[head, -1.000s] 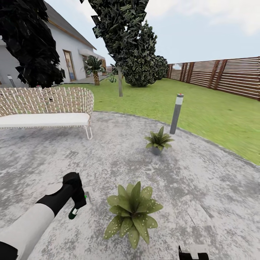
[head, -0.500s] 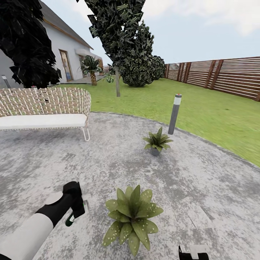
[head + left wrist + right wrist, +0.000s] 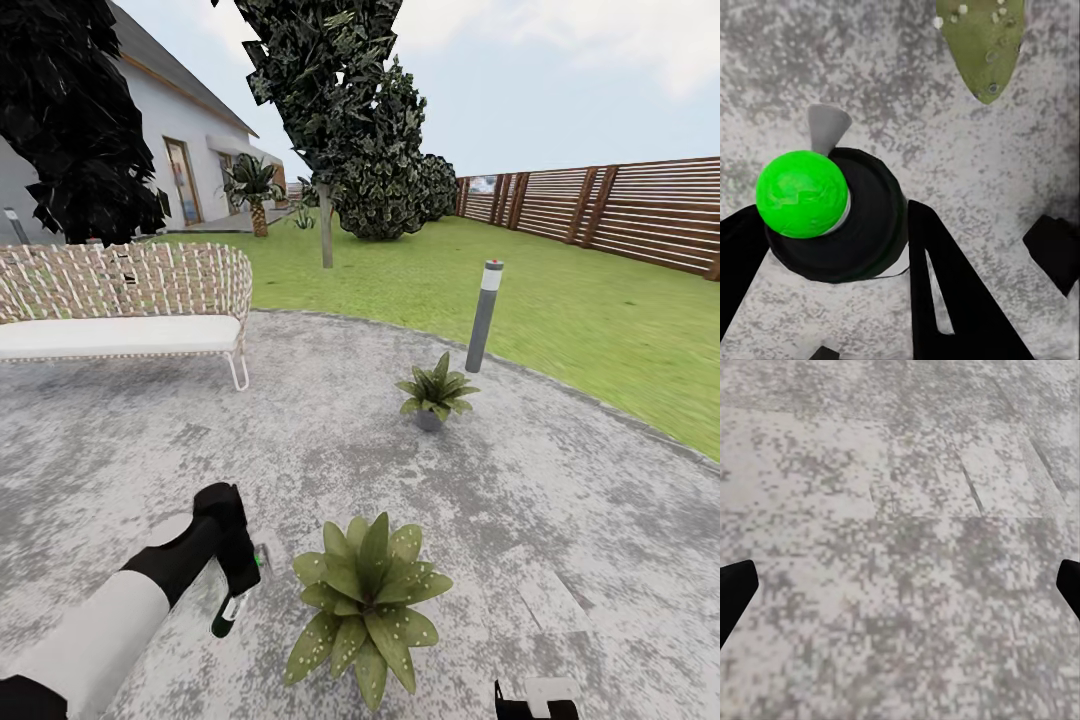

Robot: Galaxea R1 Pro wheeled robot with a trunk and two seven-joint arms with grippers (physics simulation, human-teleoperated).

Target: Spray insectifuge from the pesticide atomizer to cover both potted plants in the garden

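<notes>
Head view: the left end effector [image 3: 238, 575], clamped on the pesticide atomizer [image 3: 232, 605], is now sitting nearer the near potted plant [image 3: 366, 592] than a second ago, its bottle hanging just beside the leaves; a spraying pass is probably beginning. The far potted plant [image 3: 436, 391] is standing well apart, near the bollard lamp [image 3: 484, 316]. The right end effector [image 3: 900, 592] is hanging with fingers spread over the mottled grey patio [image 3: 560, 500], bordered by lawn [image 3: 600, 330], fence [image 3: 640, 210] and a woven bench [image 3: 125, 295].

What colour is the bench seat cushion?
White, clearest in the head view: the bench cushion.
</notes>
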